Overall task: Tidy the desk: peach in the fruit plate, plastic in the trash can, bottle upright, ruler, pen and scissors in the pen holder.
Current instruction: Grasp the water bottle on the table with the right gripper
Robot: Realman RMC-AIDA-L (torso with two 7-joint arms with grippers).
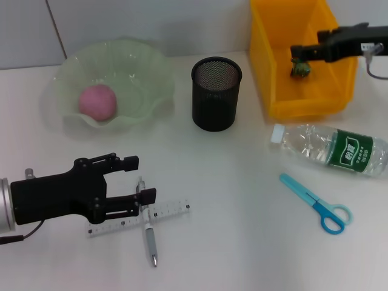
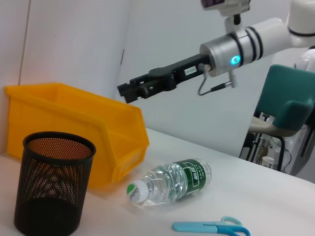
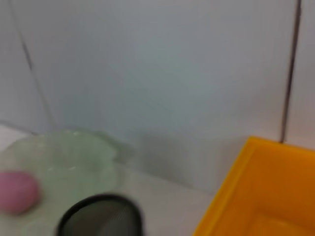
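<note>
Two jobs run at once: the right gripper [image 1: 295,54], jaws opening, hangs over the bin [image 1: 267,73] and has just let go of the plastic, while the left gripper [image 1: 142,179], jaws apart, straddles the pen [image 1: 150,233] lying across the ruler [image 1: 173,210], ready to close.

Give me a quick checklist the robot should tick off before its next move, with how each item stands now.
1. Peach in fruit plate: ok.
2. Plastic over yellow bin, at right gripper: ok, just let go.
3. Bottle upright: not ok, lying down.
4. Pen and ruler at left gripper: not yet grasped.
5. Scissors in pen holder: not ok, on desk.
</note>
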